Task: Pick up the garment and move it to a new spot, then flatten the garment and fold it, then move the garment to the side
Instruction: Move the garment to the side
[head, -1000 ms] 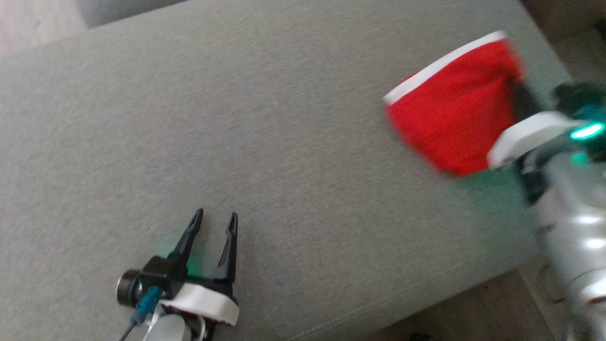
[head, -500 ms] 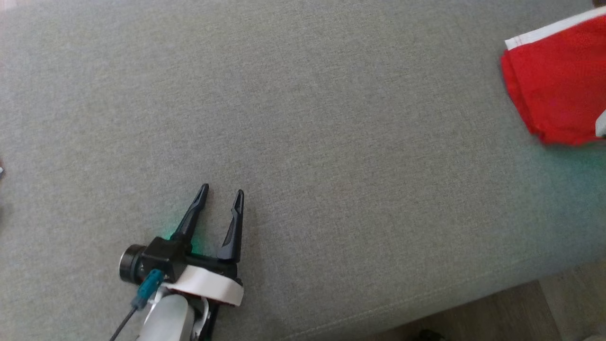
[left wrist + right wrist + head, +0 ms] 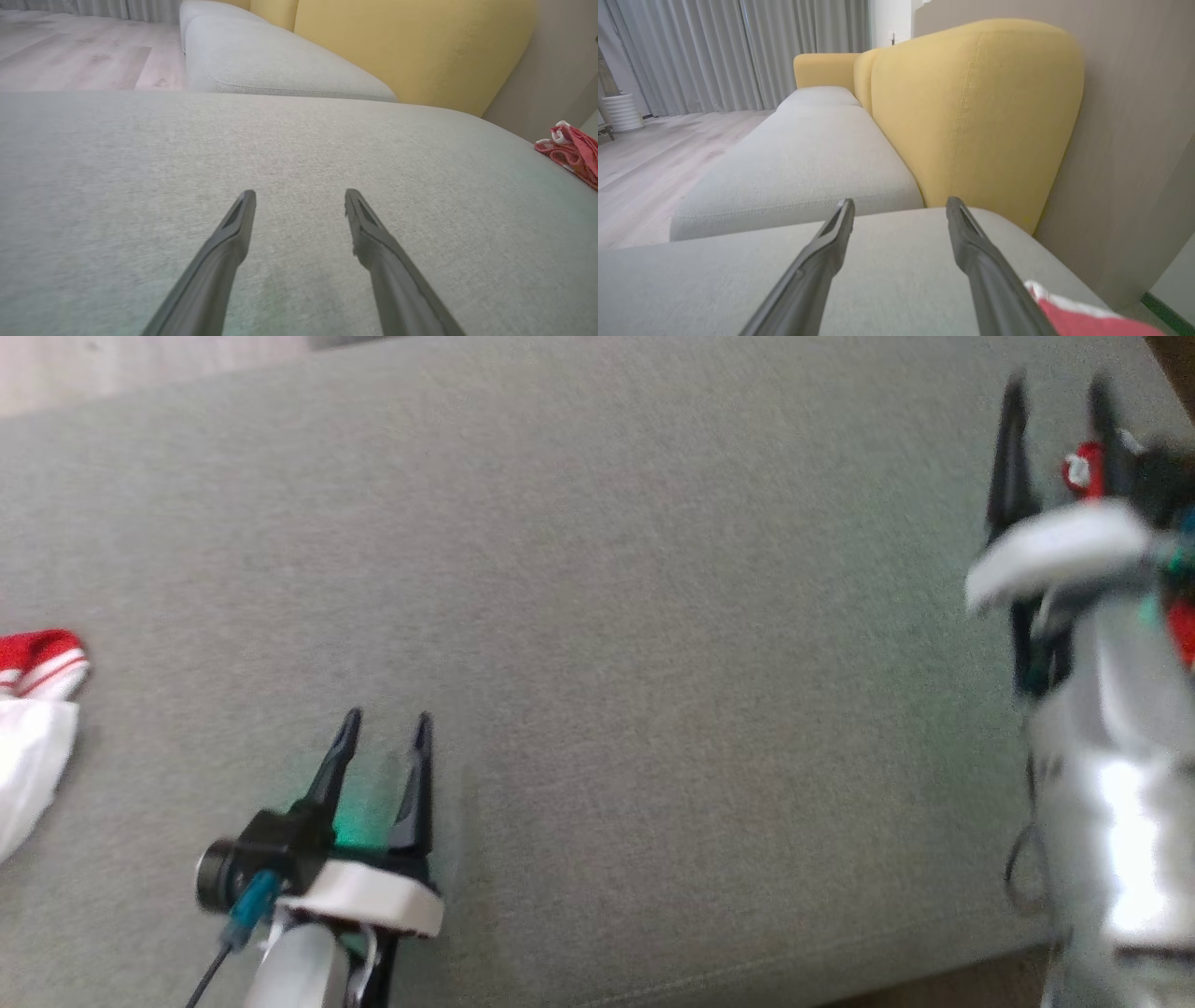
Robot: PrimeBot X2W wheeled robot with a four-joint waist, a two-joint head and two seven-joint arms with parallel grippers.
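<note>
Head view: left gripper (image 3: 386,717) low over the near-left part of the grey cushion (image 3: 653,616), fingers spread wide, nothing between them. Right gripper (image 3: 1055,392) blurred at the far-right corner, fingers apart, a bit of red-and-white cloth visible in the gap but not held. At the left edge, a red-and-white cloth (image 3: 37,658), clear of both arms; impossible to tell what it is.

Left wrist view: fingers wide over bare cushion, empty. Garment (image 3: 571,150), red with white trim, bunched at the right edge, well apart.

Right wrist view: fingers fully parted, gripping nothing. Garment (image 3: 1078,317) just beside the right-hand finger at the cushion's right edge, yellow backrest (image 3: 971,116) ahead.

Judging from this: garment lying free at the side, so probably the last step done or nearly so. Cannot confirm the fold, too little cloth on show. Left at most: drawing the arm clear.
</note>
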